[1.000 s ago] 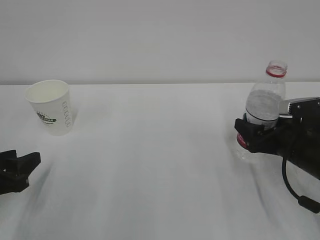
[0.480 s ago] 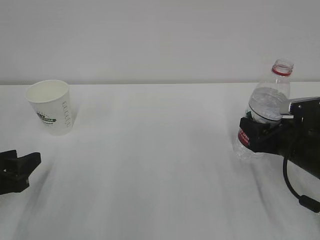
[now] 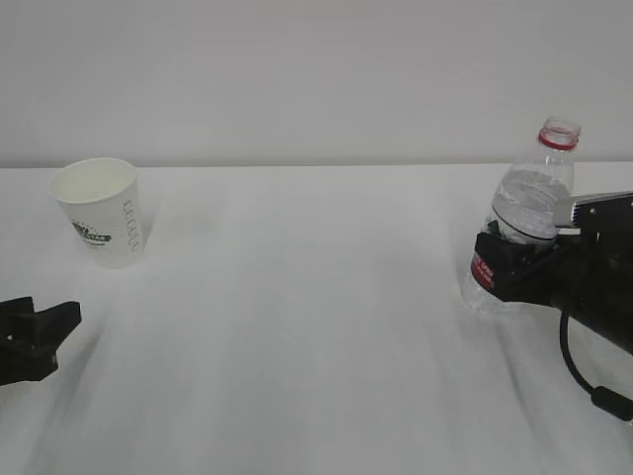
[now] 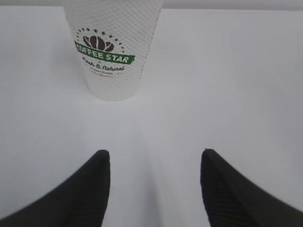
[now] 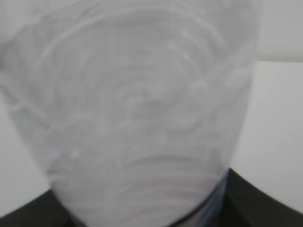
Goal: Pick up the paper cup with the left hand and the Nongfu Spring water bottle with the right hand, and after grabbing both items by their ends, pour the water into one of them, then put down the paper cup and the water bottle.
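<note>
I have the right gripper [image 3: 499,265] clamped around the tilted Nongfu Spring water bottle [image 3: 524,213] at the counter's [image 3: 316,327] right, ready to lift, while my left gripper [image 4: 154,189] gapes empty, lined up short of the paper cup [image 4: 112,47].

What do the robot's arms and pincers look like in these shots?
Both are matte black. The left pincer has two broad, rounded fingers with a finely textured surface. The right pincer is blocky and angular, with a silver-grey plate on top of its wrist and a black cable looping below, ending in a thicker cylindrical bead. No lettering is readable on either.
</note>
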